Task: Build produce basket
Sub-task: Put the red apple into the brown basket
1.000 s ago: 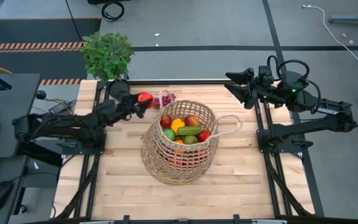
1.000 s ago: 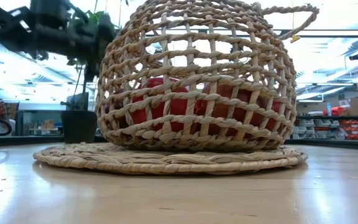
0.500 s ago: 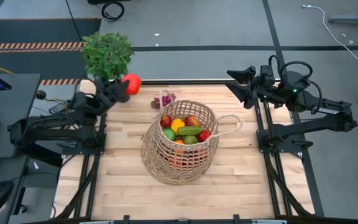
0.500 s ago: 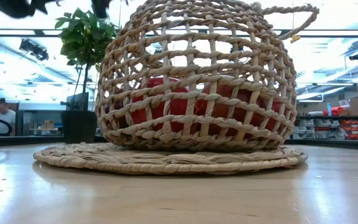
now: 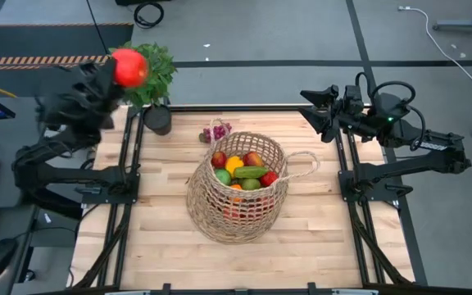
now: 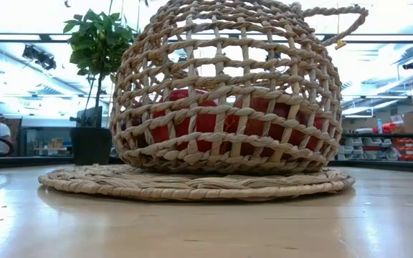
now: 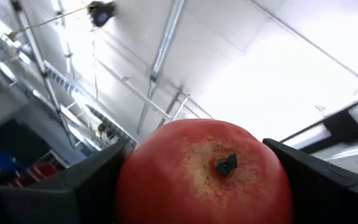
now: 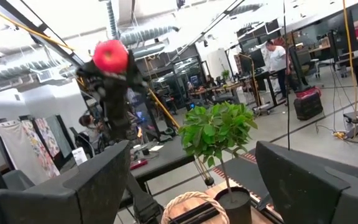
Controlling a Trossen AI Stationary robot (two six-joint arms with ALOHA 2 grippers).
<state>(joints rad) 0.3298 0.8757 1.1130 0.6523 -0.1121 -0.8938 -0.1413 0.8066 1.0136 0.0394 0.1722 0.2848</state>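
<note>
I've got the left gripper (image 7: 201,186) clamped on a red apple (image 5: 129,67), raised off table's far-left corner by potted plant (image 5: 143,75). Right gripper (image 5: 311,111) part open, holding nothing, far-right edge. Basket (image 5: 238,215) mid-table w/ apples, lemon, cucumber (image 5: 250,172); grapes (image 5: 218,130) beside it.

Colours on and around the pale wood table (image 5: 154,246)

We see a tan open-weave basket (image 5: 238,201) holding produce (image 5: 240,170) in red, orange, yellow and green, with a green cucumber (image 5: 252,172) across the top. Purple grapes (image 5: 219,130) lie on the light, striped planks. The red apple (image 5: 129,67) shows a yellowish patch around its dark stem in the left wrist view. The plant (image 5: 147,70) is leafy green in a black pot (image 5: 158,120). Both arms are dark.
</note>
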